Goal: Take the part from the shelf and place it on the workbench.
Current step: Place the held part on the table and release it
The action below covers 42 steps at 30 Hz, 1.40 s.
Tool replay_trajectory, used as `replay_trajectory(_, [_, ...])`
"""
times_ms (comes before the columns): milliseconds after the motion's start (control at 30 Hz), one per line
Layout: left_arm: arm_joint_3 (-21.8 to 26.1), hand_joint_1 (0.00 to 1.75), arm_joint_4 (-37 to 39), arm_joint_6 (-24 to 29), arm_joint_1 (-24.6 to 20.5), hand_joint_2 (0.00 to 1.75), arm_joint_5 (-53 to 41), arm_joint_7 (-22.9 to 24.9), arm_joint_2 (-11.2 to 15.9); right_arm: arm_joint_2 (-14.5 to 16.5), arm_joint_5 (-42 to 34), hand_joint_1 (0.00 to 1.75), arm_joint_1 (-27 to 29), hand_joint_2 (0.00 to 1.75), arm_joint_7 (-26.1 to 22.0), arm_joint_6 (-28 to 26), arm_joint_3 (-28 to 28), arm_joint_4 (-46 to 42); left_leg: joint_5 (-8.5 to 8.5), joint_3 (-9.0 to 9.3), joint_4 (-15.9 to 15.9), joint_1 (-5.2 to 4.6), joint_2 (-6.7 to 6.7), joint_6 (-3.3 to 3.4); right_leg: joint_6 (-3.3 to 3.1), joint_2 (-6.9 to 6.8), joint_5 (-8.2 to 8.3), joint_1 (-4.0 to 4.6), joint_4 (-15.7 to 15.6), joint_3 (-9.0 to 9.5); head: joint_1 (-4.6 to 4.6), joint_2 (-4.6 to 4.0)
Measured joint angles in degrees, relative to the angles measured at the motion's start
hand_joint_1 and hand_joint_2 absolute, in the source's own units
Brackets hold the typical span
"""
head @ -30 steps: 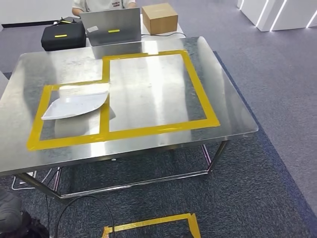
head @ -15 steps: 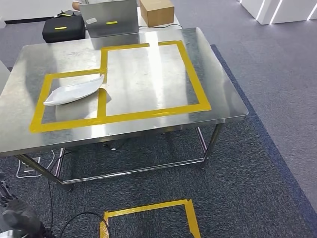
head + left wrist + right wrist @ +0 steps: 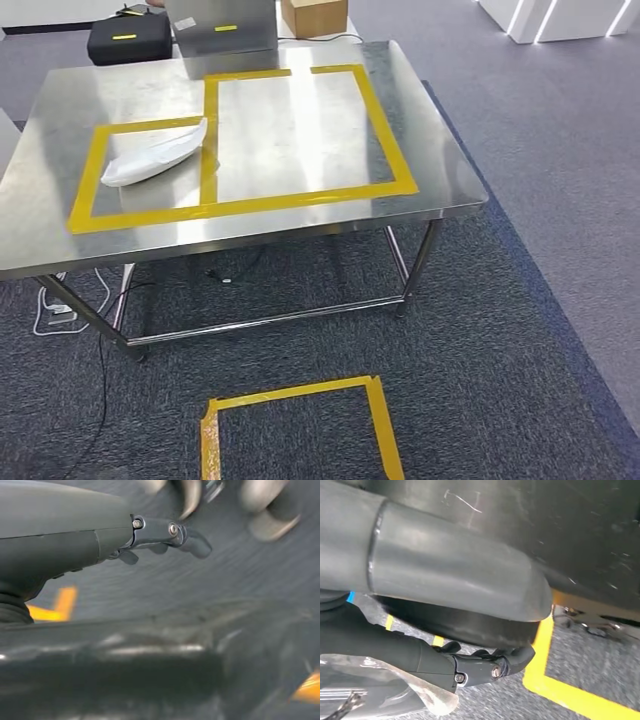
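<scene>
Part (image 3: 155,155) is down on the workbench (image 3: 45,230), lying inside the smaller left-hand box of yellow tape (image 3: 87,180), one end just over the strip shared with the bigger box. So going by how things lie, the placing looks done.

What's changed over the last second: the whole head picture has shifted. The table sits higher and further off, more carpet (image 3: 490,350) shows, and the taped square on the floor (image 3: 294,395) has come further into frame. That's the camera moving, not the table, so I'd guess you're stepping back. The part sits in the same taped box as before. The dark bit of the left arm that was in the bottom-left corner of the head view half a second ago has gone from there.

The wrist views give you the hands. Your left hand (image 3: 113,535) hangs over the carpet with its dark fingers (image 3: 181,532) stretched out and nothing in them, so it's open, though the shot is blurry. Your right hand (image 3: 452,605) also hangs low, near yellow floor tape (image 3: 546,680). The big thumb hides a lot, so I can't tell if it's open or closed.

The head view adds the laptop (image 3: 223,22), black bag (image 3: 128,42) and cardboard box (image 3: 313,15) behind the table.
</scene>
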Motion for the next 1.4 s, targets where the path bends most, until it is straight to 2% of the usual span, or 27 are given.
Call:
replay_trajectory(67, [-1.01, 0.00, 2.97, -2.19, -0.29, 0.00, -4.31, 2.28, -0.98, -0.05, 0.25, 0.00, -0.01, 0.00, 0.19, -0.70, 0.00, 0.00, 1.19, -1.26, -0.13, 0.15, 0.20, 0.71, 0.68, 0.19, -4.90, -0.16, 4.72, -1.79, 0.18, 0.00])
replay_trajectory(133, [-2.60, 0.00, 5.03, -4.53, -0.62, 0.00, -8.16, 2.76, -1.31, -0.09, 0.29, 0.00, -0.03, 0.00, 0.17, -1.25, 0.00, 0.00, 2.38, -2.83, -0.08, 0.03, 0.28, 0.99, 1.13, 0.22, -10.11, -0.23, 12.63, -3.68, 0.38, 0.00])
replay_trajectory(167, [-3.52, 0.00, 5.86, -5.61, -0.72, 0.00, -9.67, 2.87, -1.30, -0.11, 0.31, 0.00, -0.03, 0.00, 0.17, -1.42, 0.00, 0.00, 2.99, -3.65, -0.04, -0.05, 0.37, 1.01, 1.20, 0.22, -11.03, -0.23, 15.50, -3.90, 0.39, 0.00])
replay_trajectory(200, [-4.45, 0.00, 6.53, -6.48, -0.77, 0.00, -10.83, 2.94, -1.22, -0.13, 0.34, 0.00, -0.03, 0.00, 0.16, -1.56, 0.00, 0.00, 3.55, -4.44, 0.00, -0.14, 0.46, 1.01, 1.17, 0.21, -10.59, -0.23, 16.53, -3.24, 0.40, 0.00])
replay_trajectory(233, [-5.40, 0.00, 7.11, -7.13, -0.83, 0.00, -11.73, 2.98, -1.13, -0.13, 0.44, 0.00, -0.03, 0.00, 0.05, -1.70, 0.00, 0.00, 4.11, -5.15, 0.06, -0.23, 0.52, 0.99, 1.01, 0.22, -9.16, -0.22, 15.33, -1.44, 0.40, 0.00])
replay_trajectory(300, [-7.00, 0.00, 7.94, -7.89, -0.96, 0.00, -12.75, 3.06, -1.02, -0.13, 0.61, 0.00, -0.04, 0.00, -0.48, -2.21, 0.00, -0.01, 5.14, -6.34, 0.22, -0.37, 0.46, 0.83, 0.33, 0.30, -6.45, -0.06, 7.88, 4.78, 0.40, 0.00])
replay_trajectory(367, [-8.04, 0.00, 8.43, -8.33, -1.05, 0.00, -13.17, 3.12, -0.99, -0.12, 0.52, 0.00, -0.06, 0.00, -1.17, -2.89, 0.00, -0.02, 6.16, -7.11, 0.46, -0.54, 0.41, 0.49, -0.30, 0.37, -6.32, 0.20, -0.80, 10.79, 0.36, 0.01])
replay_trajectory(400, [-8.43, 0.00, 8.64, -8.50, -1.09, 0.00, -13.34, 3.18, -0.97, -0.11, 0.39, 0.00, -0.06, 0.00, -1.37, -3.14, 0.00, -0.03, 6.67, -7.39, 0.51, -0.57, 0.43, 0.27, -0.46, 0.40, -6.72, 0.32, -3.22, 12.28, 0.35, 0.01])
replay_trajectory(467, [-9.05, 0.00, 9.12, -8.63, -1.13, 0.00, -13.72, 3.32, -0.89, -0.02, 0.12, 0.00, -0.01, 0.00, -1.52, -3.28, -0.01, 0.01, 7.34, -7.97, 0.61, -0.66, 0.38, -0.25, -0.70, 0.37, -6.76, 0.15, -4.59, 12.16, 0.34, 0.00])
replay_trajectory(500, [-9.34, 0.00, 9.30, -8.49, -1.12, 0.00, -14.05, 3.33, -0.84, 0.04, -0.01, 0.00, 0.03, 0.00, -1.55, -3.17, -0.02, 0.03, 6.78, -8.32, 1.01, -0.69, 0.25, -0.60, -1.09, 0.33, -6.48, -0.04, -4.72, 11.71, 0.28, 0.00])
replay_trajectory(567, [-10.04, 0.00, 9.53, -7.88, -1.09, 0.00, -15.20, 2.96, -0.73, 0.16, -0.42, 0.00, 0.05, 0.00, -1.65, -2.71, -0.19, 0.05, 2.63, -9.43, 4.78, -0.47, -0.04, -1.40, -2.00, 0.22, -5.78, -0.37, -4.91, 10.80, -0.05, 0.00])
replay_trajectory(633, [-10.97, 0.00, 9.63, -7.13, -1.07, 0.00, -16.67, 2.40, -0.69, 0.16, -0.94, 0.00, 0.08, 0.00, -1.62, -2.21, -0.58, 0.04, -2.53, -10.89, 12.25, -0.06, -0.12, -2.06, -2.37, 0.25, -5.08, -0.34, -4.68, 9.88, -0.34, 0.00])
replay_trajectory(667, [-11.45, 0.00, 9.67, -6.81, -1.10, 0.00, -17.29, 2.24, -0.68, 0.16, -1.11, 0.00, 0.09, 0.00, -1.49, -1.99, -0.78, 0.04, -3.59, -11.30, 15.51, 0.09, -0.12, -2.26, -2.34, 0.38, -4.76, -0.34, -4.42, 9.41, -0.33, 0.00])
replay_trajectory(700, [-11.90, 0.00, 9.70, -6.60, -1.11, 0.00, -17.83, 2.15, -0.71, 0.16, -1.18, 0.00, 0.10, 0.00, -1.35, -1.78, -0.96, 0.04, -3.44, -11.06, 17.23, 0.21, -0.13, -2.38, -2.29, 0.62, -4.47, -0.35, -4.05, 8.92, -0.34, 0.00])
replay_trajectory(733, [-12.34, 0.00, 9.74, -6.53, -1.13, 0.00, -18.32, 2.22, -0.74, 0.16, -1.14, 0.00, 0.09, 0.00, -1.21, -1.60, -1.09, 0.04, -2.27, -9.84, 16.69, 0.32, -0.21, -2.40, -2.21, 1.02, -4.22, -0.36, -3.58, 8.40, -0.34, 0.00])
replay_trajectory(800, [-13.18, 0.00, 9.80, -6.92, -1.16, 0.00, -19.43, 2.85, -0.71, 0.17, -0.94, 0.00, 0.07, 0.00, -1.09, -1.26, -1.22, 0.04, 0.35, -5.05, 9.92, 0.51, -1.45, -2.13, -2.00, 2.06, -3.90, -0.41, -2.62, 7.43, -0.33, 0.00])
replay_trajectory(867, [-14.26, 0.00, 10.04, -7.63, -1.18, 0.00, -20.93, 3.74, -0.63, 0.21, -0.63, 0.00, -0.08, 0.00, -1.03, -0.83, -1.25, 0.04, 0.90, -1.17, 3.41, 0.63, -3.47, -1.68, -1.52, 3.20, -3.57, -0.45, -1.85, 6.42, -0.33, 0.01])
replay_trajectory(900, [-14.81, 0.00, 10.19, -7.93, -1.19, 0.00, -21.60, 4.07, -0.59, 0.22, -0.43, 0.00, -0.14, 0.00, -0.98, -0.61, -1.25, 0.04, 0.55, -0.48, 2.10, 0.61, -4.00, -1.49, -1.15, 3.77, -3.32, -0.53, -1.66, 5.98, -0.33, 0.01])
replay_trajectory(967, [-15.77, 0.00, 10.36, -8.24, -1.30, 0.00, -22.43, 4.60, -0.57, 0.21, -0.08, 0.00, -0.18, 0.00, -0.82, -0.25, -1.25, 0.04, 0.41, -0.37, 1.17, 0.61, -3.13, -1.21, -0.32, 4.75, -2.85, -0.63, -1.47, 5.25, -0.39, 0.00])
replay_trajectory(1033, [-16.43, 0.00, 10.39, -8.44, -1.55, 0.00, -22.76, 4.99, -0.56, 0.18, 0.09, 0.00, -0.17, 0.00, -0.65, 0.08, -1.25, 0.04, 0.60, -0.46, 0.25, 0.82, -1.83, -0.52, 0.29, 3.76, -4.02, -0.56, 0.16, 3.83, -0.09, 0.01])
replay_trajectory(1133, [-17.03, 0.00, 10.52, -8.85, -1.62, 0.00, -22.88, 5.69, -0.51, 0.16, 0.23, 0.00, -0.20, 0.00, -0.50, 0.39, -1.25, 0.04, 1.07, -1.09, 0.03, 0.88, 0.25, 0.24, 1.17, 1.15, -9.42, -0.68, 10.38, -0.95, 0.57, 0.01])
replay_trajectory(1167, [-17.11, 0.00, 10.60, -8.99, -1.59, 0.00, -22.87, 5.89, -0.47, 0.16, 0.30, 0.00, -0.19, 0.00, -0.44, 0.44, -1.25, 0.04, 1.15, -1.33, 0.14, 0.84, 1.04, 0.27, 1.38, 0.91, -10.60, -0.76, 13.73, -2.35, 0.61, 0.00])
replay_trajectory(1200, [-17.17, 0.00, 10.66, -9.09, -1.58, 0.00, -22.87, 6.01, -0.43, 0.15, 0.40, 0.00, -0.17, 0.00, -0.38, 0.48, -1.25, 0.04, 1.22, -1.54, 0.24, 0.81, 1.82, 0.28, 1.52, 0.74, -10.74, -0.84, 15.20, -2.80, 0.62, 0.00])
replay_trajectory(1233, [-17.26, 0.00, 10.69, -9.17, -1.60, 0.00, -22.87, 6.02, -0.41, 0.15, 0.50, 0.00, -0.16, 0.00, -0.30, 0.52, -1.25, 0.04, 1.28, -1.69, 0.37, 0.80, 2.56, 0.27, 1.57, 0.51, -9.80, -0.89, 14.23, -1.99, 0.62, 0.00])
replay_trajectory(1267, [-17.37, 0.00, 10.70, -9.23, -1.63, 0.00, -22.87, 6.02, -0.42, 0.14, 0.59, 0.00, -0.15, 0.00, -0.19, 0.55, -1.25, 0.04, 1.31, -1.77, 0.51, 0.79, 3.25, 0.23, 1.54, 0.01, -8.03, -0.92, 10.99, 0.00, 0.63, 0.00])
replay_trajectory(1333, [-17.57, 0.00, 10.70, -9.35, -1.71, 0.00, -22.99, 6.02, -0.43, 0.14, 0.68, 0.00, -0.21, 0.00, -0.01, 0.60, -1.25, 0.01, 1.26, -1.85, 0.85, 0.64, 4.41, -0.05, 1.18, -2.39, -5.11, -0.76, 2.57, 4.85, 0.64, 0.00])
replay_trajectory(1400, [-17.74, 0.00, 10.70, -9.46, -1.75, 0.00, -23.19, 6.02, -0.41, 0.14, 0.69, 0.00, -0.25, 0.00, 0.13, 0.63, -1.25, -0.02, 1.31, -1.93, 1.10, 0.35, 5.31, -0.61, 0.34, -3.77, -4.33, -0.47, -1.37, 6.76, 0.56, 0.01])
